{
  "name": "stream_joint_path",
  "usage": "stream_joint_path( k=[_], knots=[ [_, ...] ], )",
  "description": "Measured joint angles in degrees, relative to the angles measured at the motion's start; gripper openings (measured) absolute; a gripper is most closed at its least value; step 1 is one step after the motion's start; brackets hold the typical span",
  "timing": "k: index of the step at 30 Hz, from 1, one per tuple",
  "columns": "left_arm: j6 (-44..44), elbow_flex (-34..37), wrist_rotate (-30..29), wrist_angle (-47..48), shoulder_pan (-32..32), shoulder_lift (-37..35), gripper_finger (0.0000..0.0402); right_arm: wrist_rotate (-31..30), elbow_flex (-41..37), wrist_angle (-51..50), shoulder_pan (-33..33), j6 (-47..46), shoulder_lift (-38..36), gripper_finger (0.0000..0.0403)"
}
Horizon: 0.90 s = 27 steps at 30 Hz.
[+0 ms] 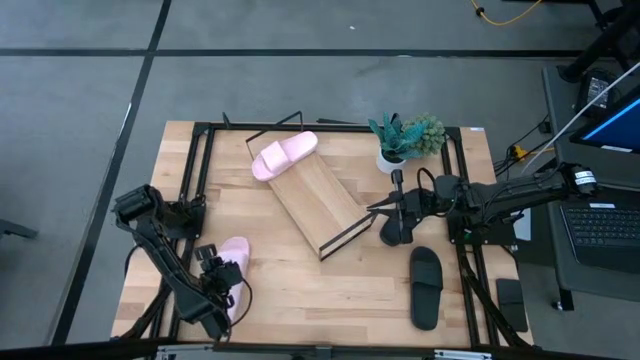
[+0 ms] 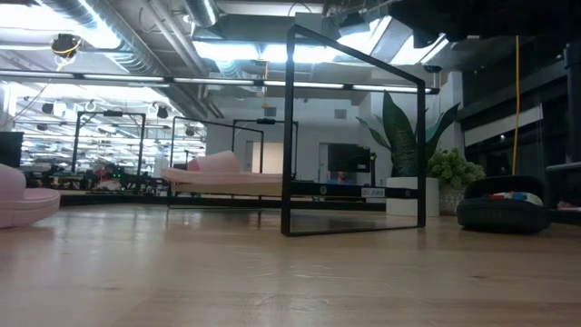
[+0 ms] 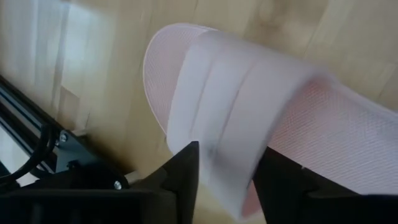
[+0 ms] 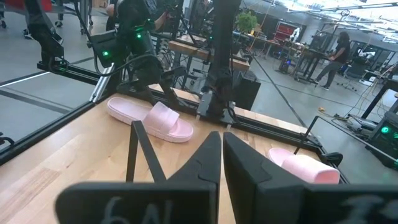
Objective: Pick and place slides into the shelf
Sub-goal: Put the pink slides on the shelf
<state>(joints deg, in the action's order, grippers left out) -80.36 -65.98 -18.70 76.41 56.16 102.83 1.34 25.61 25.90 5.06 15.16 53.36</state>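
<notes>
One pale pink slide (image 1: 236, 256) lies near the table's near-left corner, and my left gripper (image 1: 218, 278) is over its middle, closing on its strap. A second pink slide (image 1: 283, 155) rests sole-down on the upper end of the slanted wooden shelf (image 1: 318, 198). A black slide (image 1: 425, 287) lies flat on the table near the right edge. My right gripper (image 1: 393, 228) hovers by the shelf's lower right corner, fingers shut (image 4: 221, 155) and touching nothing. My left gripper is closing on the pink slide's wide strap (image 3: 227, 155) with its two fingers (image 3: 186, 171), one on each side of the strap's edge. The fingers come from the table's left, slanting down. The slide's sole still looks to be on the table (image 2: 18, 213).
A potted plant (image 1: 405, 138) stands at the far right, just behind the right gripper. The shelf's black wire frame (image 2: 354, 136) rises above the board. A black metal frame (image 1: 190, 180) runs around the table edges. Bare wood lies between the shelf and the near edge.
</notes>
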Motion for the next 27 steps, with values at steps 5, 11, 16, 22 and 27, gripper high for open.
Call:
stream_joint_path(
  k=[5,11,16,22,27],
  knots=[
    [0.0,0.0,-0.2,-1.3,0.0,0.0,0.0055,0.0,0.0,0.0,0.0,0.0,0.0,0.0021],
    [-3.3,0.0,-0.3,-2.3,-0.3,0.0,0.0013,0.0,0.0,0.0,0.0,-0.1,0.0,0.0021],
    [-7.3,-0.3,-0.2,-1.1,-0.9,0.0,0.0006,0.0,0.0,-0.4,0.0,-2.3,0.0,0.0021],
    [-7.8,-2.0,-2.9,3.0,-2.6,0.0,0.0004,0.0,0.0,-1.8,0.0,-3.1,0.0,0.0021],
    [-7.9,-4.4,-6.7,9.8,-4.4,0.0,0.0003,0.3,0.0,-1.8,0.0,-3.0,0.0,0.0021]
  ],
)
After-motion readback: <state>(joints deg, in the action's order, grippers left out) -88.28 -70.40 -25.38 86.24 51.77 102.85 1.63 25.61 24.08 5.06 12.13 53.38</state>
